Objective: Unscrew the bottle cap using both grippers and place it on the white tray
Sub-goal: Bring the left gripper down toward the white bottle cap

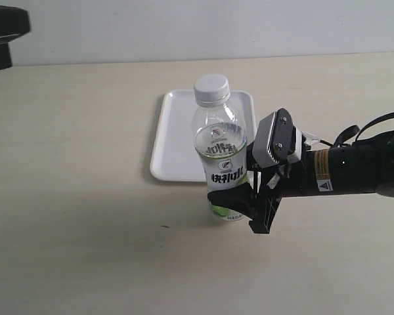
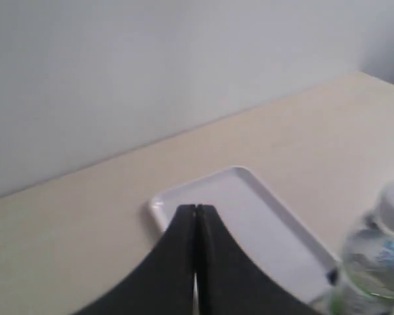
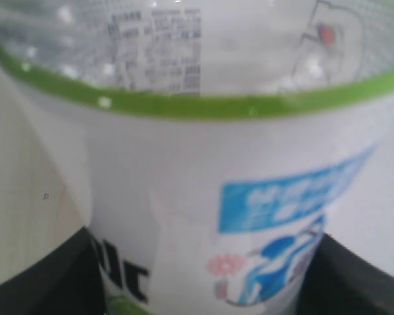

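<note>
Bottle (image 1: 220,164) of clear plastic, with a white-and-green label, stands upright on a pale table (image 1: 85,210), just beside the near edge of the white tray (image 1: 174,131). Its bottle cap (image 1: 212,88) is on the neck, so unscrewing has not begun as far as can be seen.

Reaching in from the right side of the exterior view, the right gripper (image 1: 236,201) has its black fingers set wide on either side of the bottle's lower body. The right wrist view shows the label filling the frame with a dark finger (image 3: 39,285) at each side against the plastic, so it appears to be clasping the bottle to steady it.

The left gripper (image 2: 196,210) is pinched closed on nothing. Its own camera looks past the joined fingertips at the tray, with the bottle's shoulder and cap at the edge of the frame, well apart from the fingers.

Judging from this, only the bracing of the bottle is done. What remains is bringing the left gripper to the cap, opening it, twisting the cap off, and setting it on the tray, which holds nothing.
</note>
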You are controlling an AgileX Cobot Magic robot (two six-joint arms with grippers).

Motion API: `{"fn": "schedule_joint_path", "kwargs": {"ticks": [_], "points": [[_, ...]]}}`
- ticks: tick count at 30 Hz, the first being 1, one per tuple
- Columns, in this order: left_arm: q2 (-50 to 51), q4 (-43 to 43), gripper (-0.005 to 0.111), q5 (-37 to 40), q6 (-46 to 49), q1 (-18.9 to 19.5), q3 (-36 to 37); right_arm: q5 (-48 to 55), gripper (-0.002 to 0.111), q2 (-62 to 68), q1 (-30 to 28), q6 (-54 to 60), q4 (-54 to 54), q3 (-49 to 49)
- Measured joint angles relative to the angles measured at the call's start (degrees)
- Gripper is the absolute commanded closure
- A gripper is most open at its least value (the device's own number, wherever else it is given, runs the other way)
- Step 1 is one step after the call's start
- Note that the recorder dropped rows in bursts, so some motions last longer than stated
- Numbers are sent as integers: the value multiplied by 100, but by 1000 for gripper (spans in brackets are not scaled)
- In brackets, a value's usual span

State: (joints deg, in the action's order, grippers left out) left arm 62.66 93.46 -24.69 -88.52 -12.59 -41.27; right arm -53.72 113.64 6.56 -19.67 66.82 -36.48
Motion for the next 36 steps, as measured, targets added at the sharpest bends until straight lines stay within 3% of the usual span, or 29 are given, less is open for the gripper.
{"fn": "schedule_joint_path", "kwargs": {"ticks": [5, 8, 12, 18, 21, 22, 23, 24, 25, 26, 28, 30, 32, 36], "points": [[967, 566, 107, -1705, -514, -11, -944, 0, 108, 0, 0, 0, 13, 0], [1259, 622, 107, -1689, -350, -11, -1391, 0, 108, 0, 0, 0, 13, 0], [1294, 684, 107, -237, 958, -21, -1570, 0, 108, 0, 0, 0, 13, 0], [1309, 536, 107, 3940, 3015, -53, -1583, 12, 108, 0, 0, 0, 13, 0], [1441, -974, 107, 5294, 5492, -53, -1767, 12, 108, 0, 0, 47, 13, 0], [1567, -2400, 107, 5898, 7571, -53, -1954, 12, 108, 0, 0, 87, 13, 0], [1632, -3302, 107, 6189, 8602, -42, -2076, 12, 108, 0, 0, 90, 13, 0], [1733, -5016, 107, 6631, 10285, -30, -2343, 34, 108, 0, 0, 100, 13, 0], [1772, -5974, 107, 6796, 11070, -30, -2495, 34, 108, 0, 0, 100, 13, 0], [1812, -7831, 107, 6930, 12136, -44, -2753, 34, 108, 0, 0, 111, 13, 0], [1888, -9928, 107, 6971, 13021, -198, -3141, 34, 108, 0, 0, 111, 13, 0], [2072, -11199, 107, 7120, 13405, -452, -3473, 34, 108, 0, 0, 235, 13, 0], [2348, -11790, 107, 7588, 13540, -736, -3820, 34, 108, 0, 0, 401, 27, 0], [2877, -12085, 107, 8411, 13602, -1389, -4302, 34, 108, 0, 0, 514, 52, 0]]}}
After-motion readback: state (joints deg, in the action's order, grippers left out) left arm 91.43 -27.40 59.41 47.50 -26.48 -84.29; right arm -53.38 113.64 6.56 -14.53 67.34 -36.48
